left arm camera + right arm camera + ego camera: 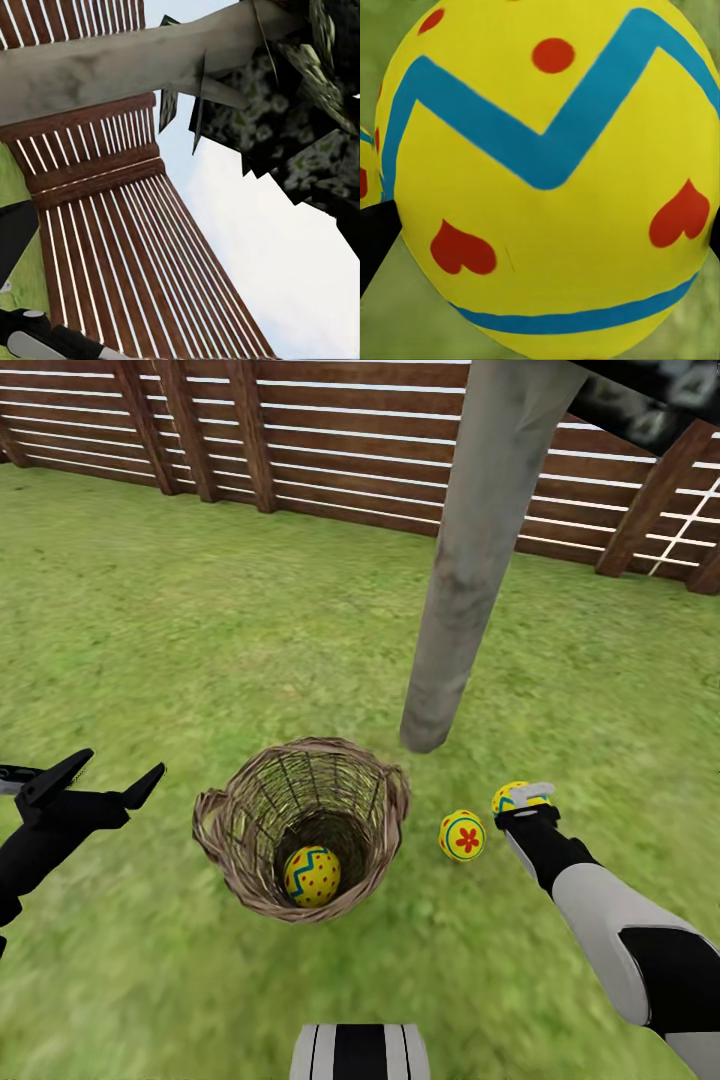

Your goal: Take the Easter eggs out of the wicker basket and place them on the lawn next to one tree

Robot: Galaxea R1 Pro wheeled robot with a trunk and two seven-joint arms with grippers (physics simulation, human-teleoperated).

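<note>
Right gripper [520, 800]: low over the grass to the right of the basket, closed around an Easter egg [551, 180]; the right wrist view has that egg between the dark fingertips, yellow with blue zigzag bands, red dots and red hearts.
Left gripper [105, 778]: jaws spread apart and holding nothing, hovering to the left of the basket, apart from it.
Lawn [150, 610]: bright green grass running back to the fence and carrying everything below.
Fence [340, 440]: brown wooden slats with slanted posts along the far edge of the grass.
Tree [470, 550]: thick pale grey trunk leaning in the head view, its foot on the grass just beyond the basket and near the two eggs outside it; dark blocky leaves show in the left wrist view.
Wicker basket [225, 830]: brown see-through weave, standing on the grass between the two grippers, mouth open to the camera.
Egg in the basket [312, 875]: lies at the bottom.
Egg on the grass [462, 835]: red flower facing up, between the basket and the right gripper, just beside the held egg.
</note>
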